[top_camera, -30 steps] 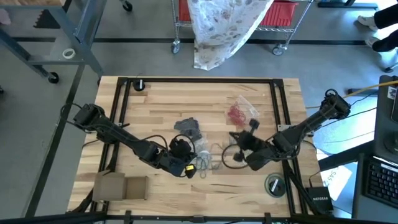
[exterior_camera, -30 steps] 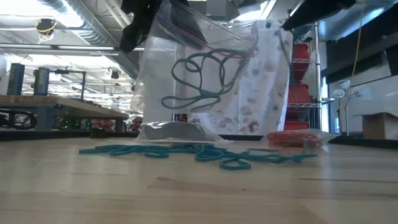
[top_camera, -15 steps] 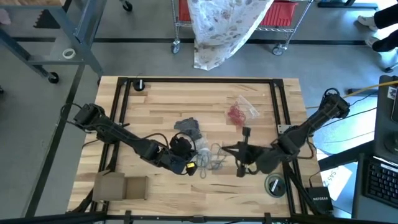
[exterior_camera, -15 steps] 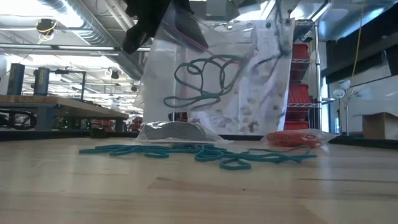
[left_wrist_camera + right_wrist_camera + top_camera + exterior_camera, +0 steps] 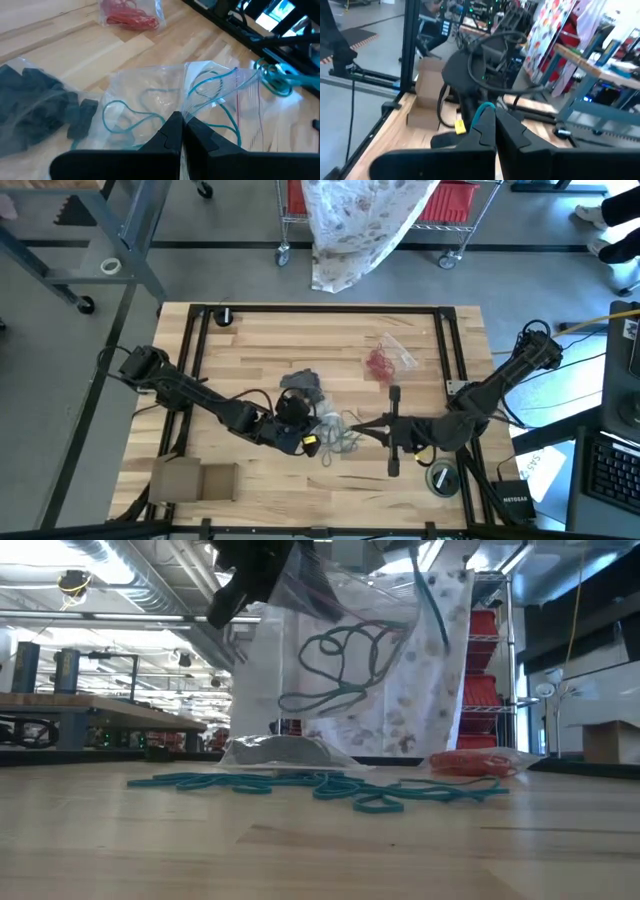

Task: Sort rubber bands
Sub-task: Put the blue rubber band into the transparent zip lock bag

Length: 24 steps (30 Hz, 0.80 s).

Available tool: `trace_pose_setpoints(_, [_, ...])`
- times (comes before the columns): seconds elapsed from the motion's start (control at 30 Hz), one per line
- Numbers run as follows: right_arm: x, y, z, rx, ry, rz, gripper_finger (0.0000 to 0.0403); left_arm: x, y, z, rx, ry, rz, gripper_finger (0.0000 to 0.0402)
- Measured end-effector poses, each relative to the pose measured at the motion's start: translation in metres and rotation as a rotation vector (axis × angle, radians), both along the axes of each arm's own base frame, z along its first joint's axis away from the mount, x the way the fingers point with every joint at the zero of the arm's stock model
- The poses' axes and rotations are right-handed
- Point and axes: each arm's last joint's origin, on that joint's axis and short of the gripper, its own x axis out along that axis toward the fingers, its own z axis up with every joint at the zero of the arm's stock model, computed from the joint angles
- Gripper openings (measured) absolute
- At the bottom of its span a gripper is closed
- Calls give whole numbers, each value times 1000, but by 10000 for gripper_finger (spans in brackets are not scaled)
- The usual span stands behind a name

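Left tool (image 5: 181,131) stayed clamped on the clear bag (image 5: 150,100), lifted over the surface's middle. Right tool (image 5: 494,124), pinching a teal band (image 5: 481,111), had swung up toward the bag, and that band looked not yet bagged; more lay loose (image 5: 330,785).

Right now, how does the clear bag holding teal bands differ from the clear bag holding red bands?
The clear plastic bag of teal rubber bands is pinched in the shut left gripper and lifted; the clear plastic bag of red rubber bands lies flat on the wooden table, untouched. The teal loops hang loose; the red ones are bunched. Both are transparent.
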Motion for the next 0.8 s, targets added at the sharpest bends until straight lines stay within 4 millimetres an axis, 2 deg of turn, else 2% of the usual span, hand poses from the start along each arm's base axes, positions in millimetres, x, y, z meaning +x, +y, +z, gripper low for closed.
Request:
trace_pose_setpoints(0.47, [3, -4, 29, -48, -115, 2, 0, 1, -1, 2, -8, -20, -2, 0])
trace_pose_setpoints(0.67, [10, -12, 29, -49, -109, 11, 0, 4, -2, 5, -8, -57, -20, 0])
trace_pose_setpoints(0.8, [20, -12, 18, -66, -61, 42, 0, 4, -2, 5, -32, -68, -13, 0])
